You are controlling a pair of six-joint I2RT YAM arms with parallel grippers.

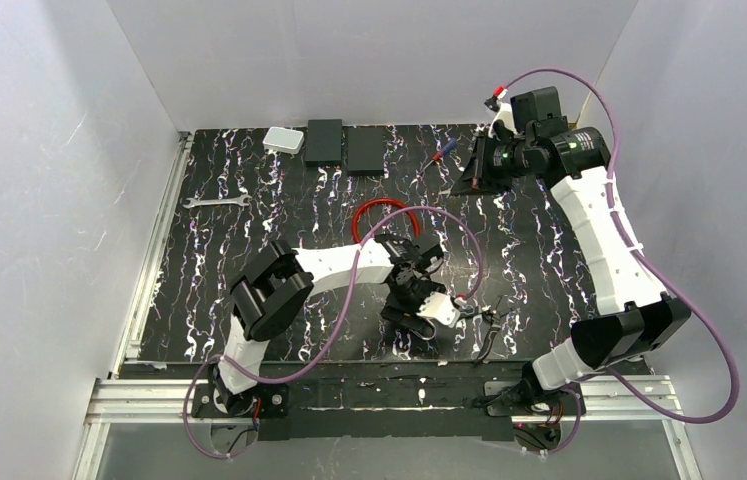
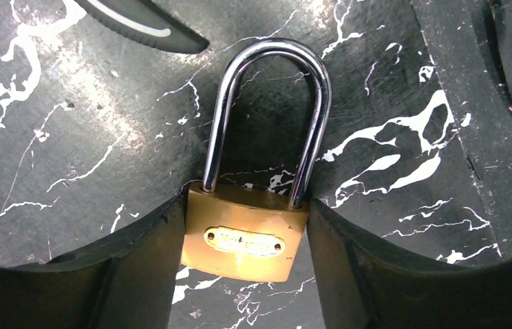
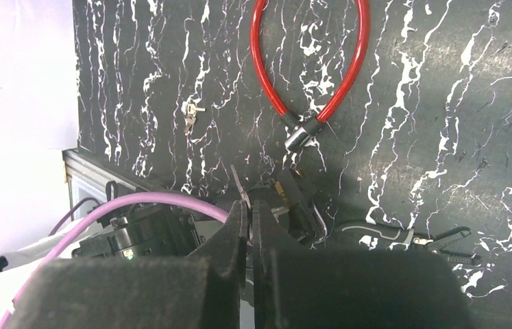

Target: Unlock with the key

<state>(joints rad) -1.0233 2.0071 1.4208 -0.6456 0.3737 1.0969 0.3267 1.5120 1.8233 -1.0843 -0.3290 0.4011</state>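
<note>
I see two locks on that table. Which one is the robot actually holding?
The brass padlock, clamped by its body between the fingers of the left pincer. The red cable lock lies loose, in no pincer's grip.

Txt on padlock (image 2: 245, 240) plate too blurred to read; key (image 3: 237, 184) mostly hidden btwn right fingers (image 3: 229, 240).

Fig. 1, overhead. Landmark: the red cable loop (image 1: 386, 220) on the black marbled table (image 1: 249, 250). My left gripper (image 1: 439, 315) sits low on the near side of the loop. My right gripper (image 1: 473, 180) hangs beyond the loop, to its right, beside a screwdriver (image 1: 441, 152). Left of the loop lies a wrench (image 1: 216, 202). Beyond the loop are a white box (image 1: 284, 140) and two black boxes (image 1: 324, 142). Near and right of the loop lie pliers (image 1: 489, 325).
</note>
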